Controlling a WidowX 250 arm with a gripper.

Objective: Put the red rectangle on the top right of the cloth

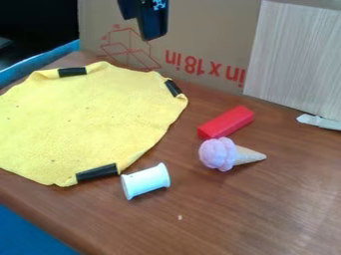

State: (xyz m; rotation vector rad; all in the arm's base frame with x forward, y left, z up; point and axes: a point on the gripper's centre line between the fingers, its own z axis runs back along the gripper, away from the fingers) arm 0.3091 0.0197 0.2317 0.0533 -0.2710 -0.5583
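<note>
Some of the gripper [148, 24] is cut off above — its jaws' spread, I can't tell.

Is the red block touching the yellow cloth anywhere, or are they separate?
Apart. The camera view plainly shows a strip of brown tabletop between the cloth's right edge and the red block.
</note>
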